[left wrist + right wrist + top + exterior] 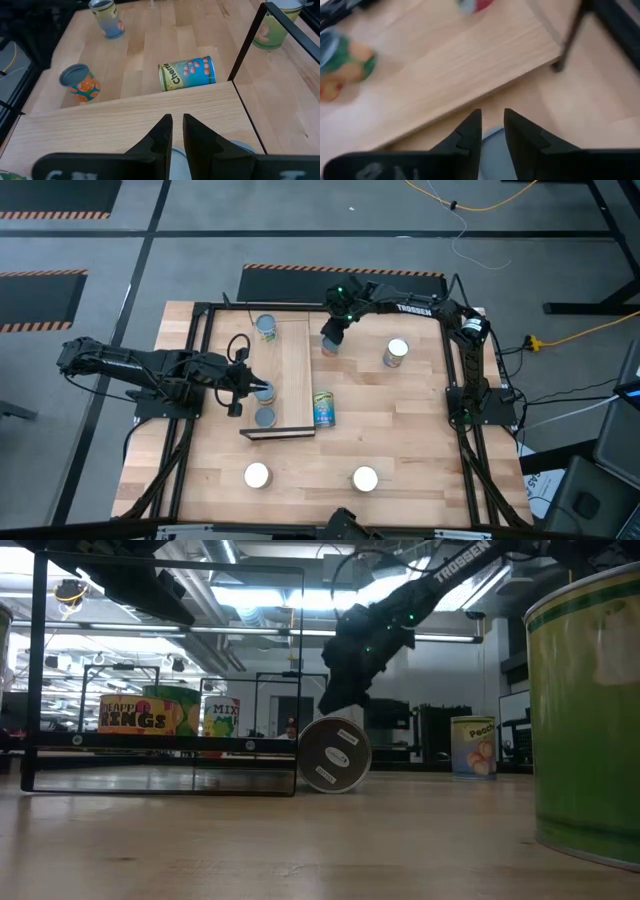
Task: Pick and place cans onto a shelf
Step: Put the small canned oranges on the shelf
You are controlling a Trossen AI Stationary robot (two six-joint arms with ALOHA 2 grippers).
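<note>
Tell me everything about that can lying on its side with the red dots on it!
The tipped can has a blue label with red cherries, a yellow-green band with writing, and a metal end. It lies on its side on the wooden tabletop, right beside the shelf, close to the shelf's dark frame. Neither gripper is touching it.
</note>
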